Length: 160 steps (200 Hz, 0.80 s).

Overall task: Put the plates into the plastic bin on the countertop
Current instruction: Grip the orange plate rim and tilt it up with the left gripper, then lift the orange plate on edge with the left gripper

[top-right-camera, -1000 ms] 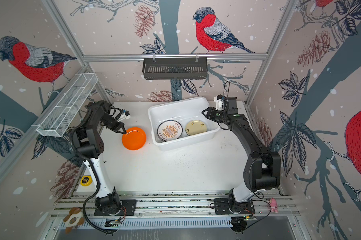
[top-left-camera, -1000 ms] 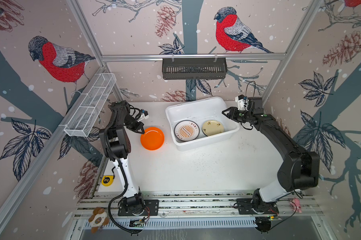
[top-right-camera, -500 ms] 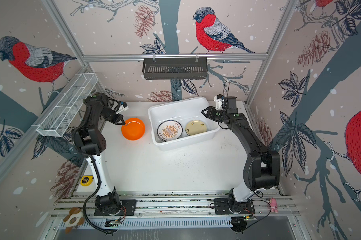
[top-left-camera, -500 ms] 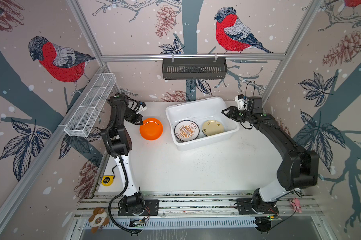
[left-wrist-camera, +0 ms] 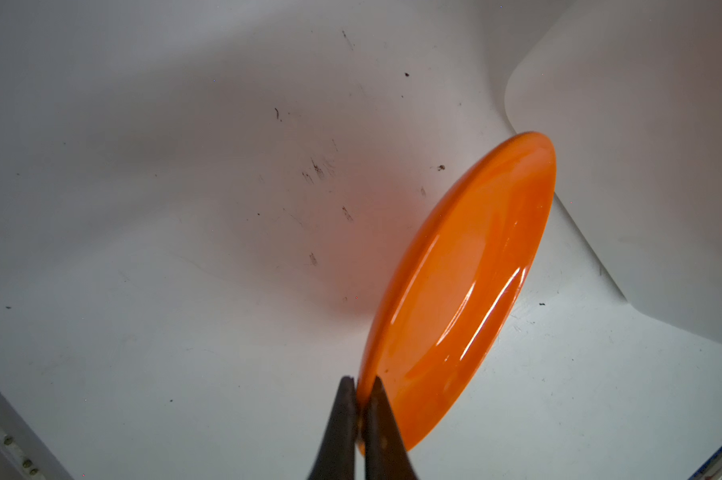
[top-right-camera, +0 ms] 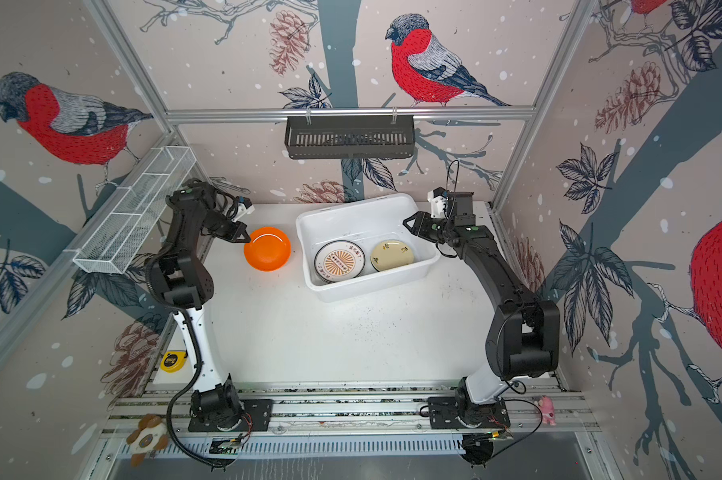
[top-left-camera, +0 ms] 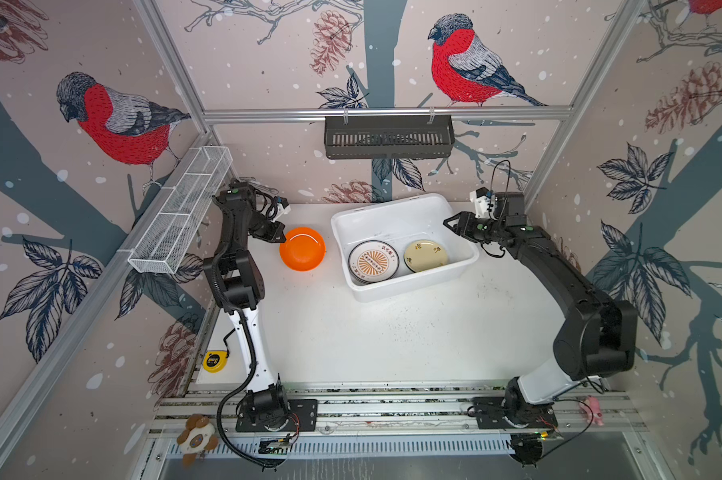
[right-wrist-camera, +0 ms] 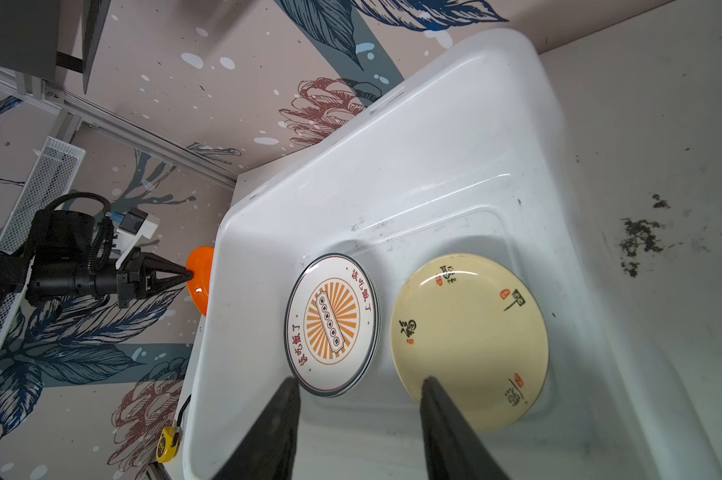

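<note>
Two arms [top-left-camera: 237,270] [top-left-camera: 558,270] stretched rearward: left fingers [left-wrist-camera: 345,419] clamp orange plate [left-wrist-camera: 463,282] rim, seemingly airborne; right fingers [right-wrist-camera: 276,428] parted at bin [right-wrist-camera: 434,137] edge.

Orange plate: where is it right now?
In both top views the orange plate is left of centre, pinched at its rim by the left gripper, just left of the plastic bin, outside it.

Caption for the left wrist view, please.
Orange plate, rim pinched in the left jaws, over the countertop beside the bin.
</note>
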Each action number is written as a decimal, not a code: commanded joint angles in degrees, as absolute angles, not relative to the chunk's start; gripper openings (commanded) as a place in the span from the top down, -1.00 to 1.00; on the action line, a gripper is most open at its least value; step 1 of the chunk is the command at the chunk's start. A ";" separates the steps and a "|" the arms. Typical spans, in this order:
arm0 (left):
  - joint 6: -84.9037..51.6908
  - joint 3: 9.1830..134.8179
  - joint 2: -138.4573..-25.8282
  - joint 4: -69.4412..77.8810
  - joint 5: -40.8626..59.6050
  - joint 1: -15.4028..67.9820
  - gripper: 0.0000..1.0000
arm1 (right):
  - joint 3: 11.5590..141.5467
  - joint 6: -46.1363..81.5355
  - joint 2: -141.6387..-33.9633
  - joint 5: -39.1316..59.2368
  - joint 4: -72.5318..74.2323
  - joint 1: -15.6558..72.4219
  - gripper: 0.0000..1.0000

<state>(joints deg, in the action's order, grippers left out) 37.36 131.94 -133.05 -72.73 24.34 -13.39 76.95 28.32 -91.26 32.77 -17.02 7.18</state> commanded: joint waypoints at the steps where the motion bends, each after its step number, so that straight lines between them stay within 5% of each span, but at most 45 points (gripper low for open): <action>1: 33.16 132.65 -133.27 -69.20 25.87 -13.36 1.00 | 77.52 27.79 -91.41 32.70 -17.29 7.30 0.02; 160: 11.22 132.81 -130.63 -51.00 29.65 -10.38 1.00 | 78.13 27.24 -91.05 31.40 -20.03 7.65 0.03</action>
